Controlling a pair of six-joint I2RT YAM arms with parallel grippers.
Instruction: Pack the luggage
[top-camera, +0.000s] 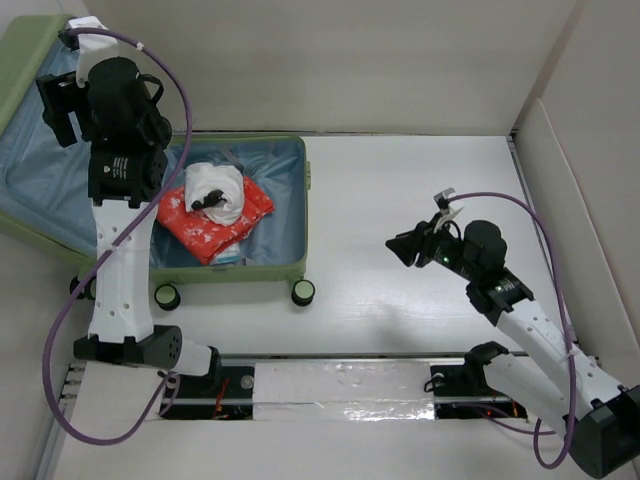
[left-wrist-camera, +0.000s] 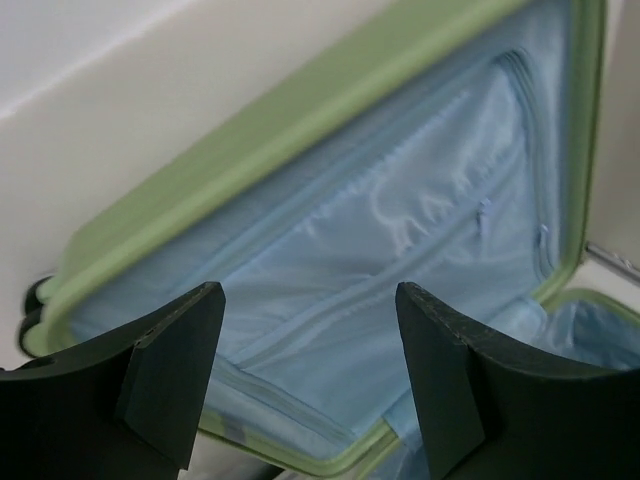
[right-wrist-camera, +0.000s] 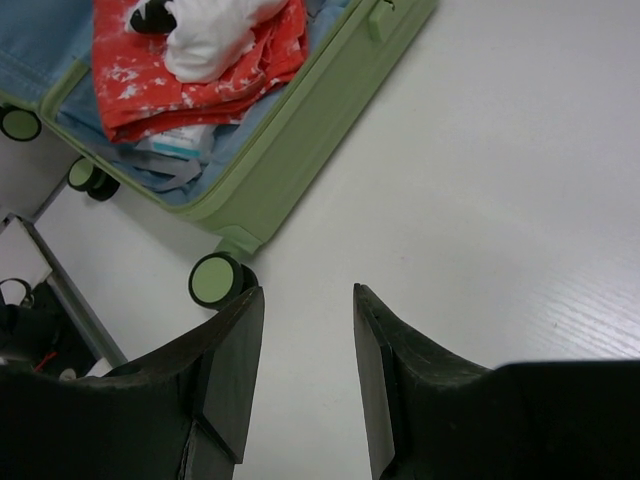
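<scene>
White table (top-camera: 420, 190), open luggage (top-camera: 240, 270), lid (left-wrist-camera: 400, 200) (blue-lined) facing left hand (left-wrist-camera: 310, 300), right hand (right-wrist-camera: 305, 295) apart.

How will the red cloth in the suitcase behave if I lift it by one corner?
Probably floppy: the red cloth lies folded and wrinkled, so it should drape and unfold. The white bundle resting on top would likely slide off. It looks thin, so probably light.

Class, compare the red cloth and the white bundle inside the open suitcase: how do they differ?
The red cloth lies folded; the white bundle is bunched up. The red cloth is speckled white and underneath; the white bundle sits on top. Both lie in the luggage.
</scene>
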